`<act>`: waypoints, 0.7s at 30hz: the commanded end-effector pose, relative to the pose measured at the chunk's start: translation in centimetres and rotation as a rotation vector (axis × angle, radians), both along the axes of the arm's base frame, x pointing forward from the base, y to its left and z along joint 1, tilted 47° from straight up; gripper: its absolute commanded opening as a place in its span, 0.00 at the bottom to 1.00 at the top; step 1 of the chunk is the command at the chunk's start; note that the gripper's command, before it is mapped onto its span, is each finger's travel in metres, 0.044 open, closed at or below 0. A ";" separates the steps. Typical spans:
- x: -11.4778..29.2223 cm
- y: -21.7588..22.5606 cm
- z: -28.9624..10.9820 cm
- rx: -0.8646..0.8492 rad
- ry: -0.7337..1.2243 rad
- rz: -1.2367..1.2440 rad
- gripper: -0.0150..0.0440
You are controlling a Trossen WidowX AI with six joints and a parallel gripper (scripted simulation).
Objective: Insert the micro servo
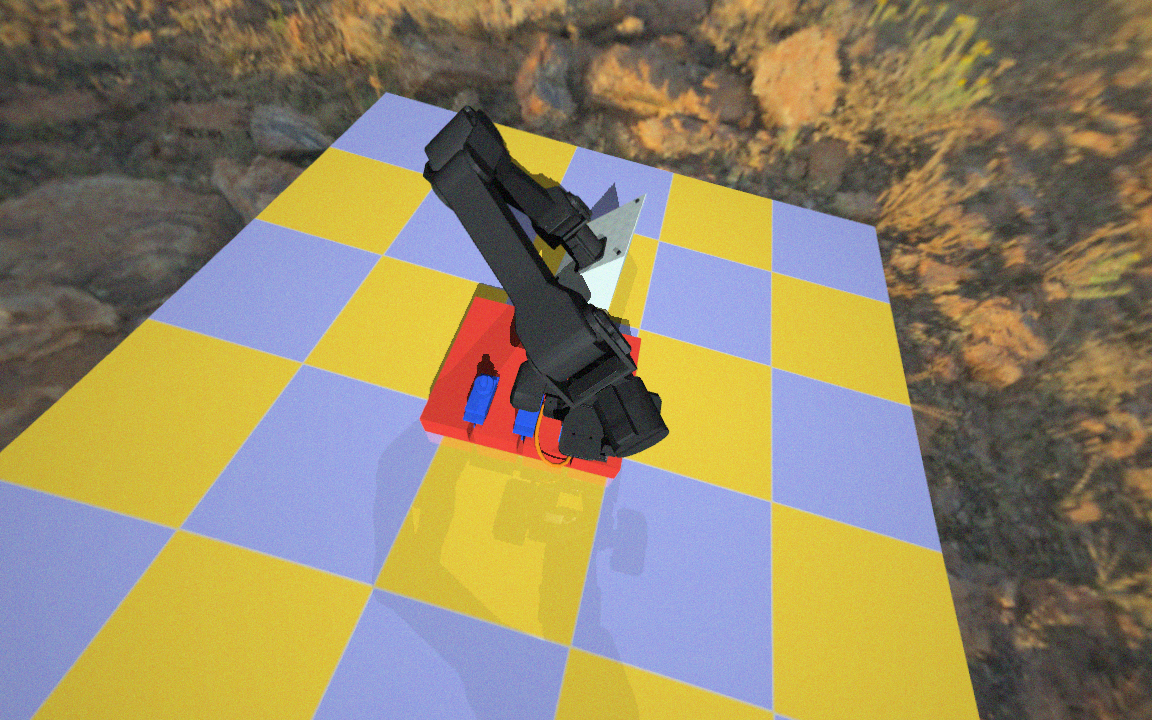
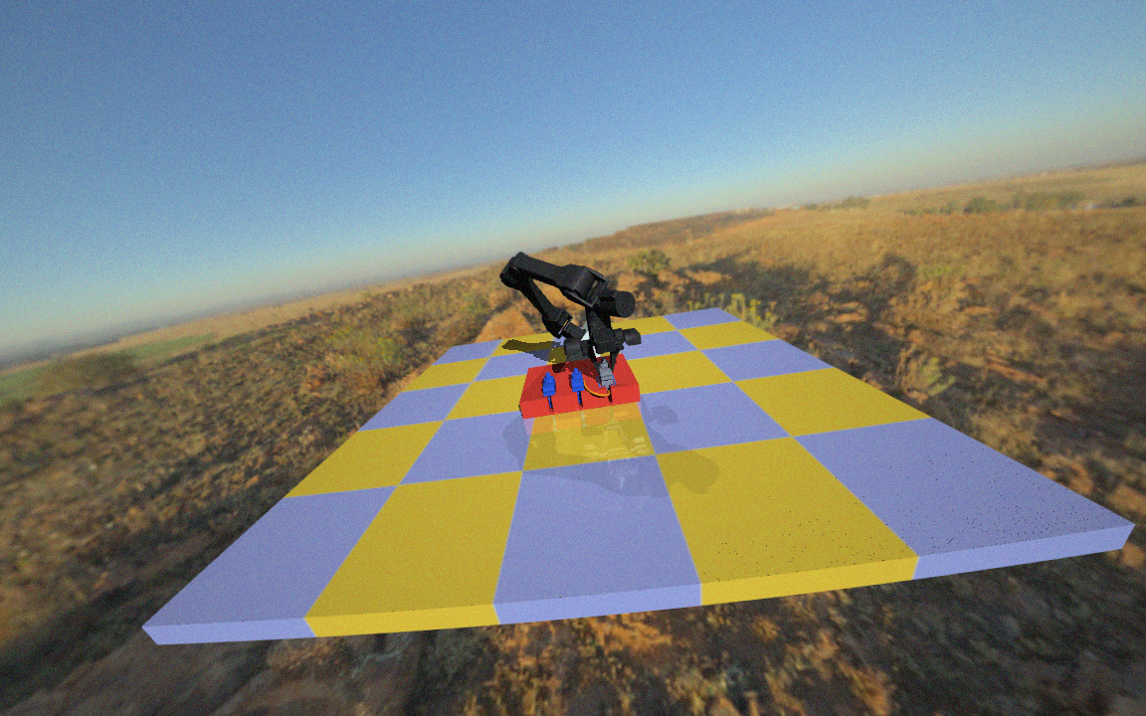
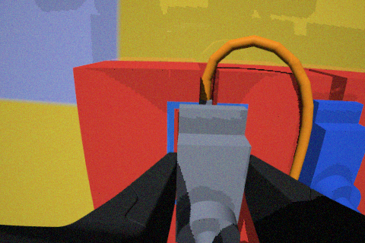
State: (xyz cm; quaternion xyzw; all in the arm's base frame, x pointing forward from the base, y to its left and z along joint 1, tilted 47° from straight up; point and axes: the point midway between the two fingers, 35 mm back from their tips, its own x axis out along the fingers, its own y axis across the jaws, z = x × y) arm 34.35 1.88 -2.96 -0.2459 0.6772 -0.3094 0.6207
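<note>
The loose grey micro servo (image 3: 213,167) (image 2: 606,375) is between the fingers of my gripper (image 3: 209,162), which is shut on it. Its output shaft (image 3: 207,235) points up toward the wrist camera. The servo stands over the blue-outlined pocket (image 3: 170,129) in the red deck (image 3: 125,121) (image 1: 464,340) (image 2: 534,409); the outline shows at its left and far end. The orange cable (image 3: 255,41) (image 1: 537,438) starts at the side notch and arches to the right. Whether the ears touch the deck cannot be told. The servo's near end and lower body are hidden, and the top view does not show the servo clearly.
A blue servo (image 3: 338,148) (image 1: 525,421) (image 2: 576,381) sits just right of my right finger in the wrist view. Another blue servo (image 1: 480,400) (image 2: 548,384) sits farther along the deck. A pale metal plate (image 1: 620,232) stands behind the deck, near the arm.
</note>
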 end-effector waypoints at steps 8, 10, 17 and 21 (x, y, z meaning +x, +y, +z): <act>-0.1 -0.7 -0.6 -0.004 0.003 0.006 0.25; -0.1 -0.8 -0.7 -0.004 0.003 0.006 0.25; -0.2 -1.2 -1.1 -0.004 0.003 0.006 0.25; -0.2 -1.5 -1.3 -0.004 0.003 0.006 0.25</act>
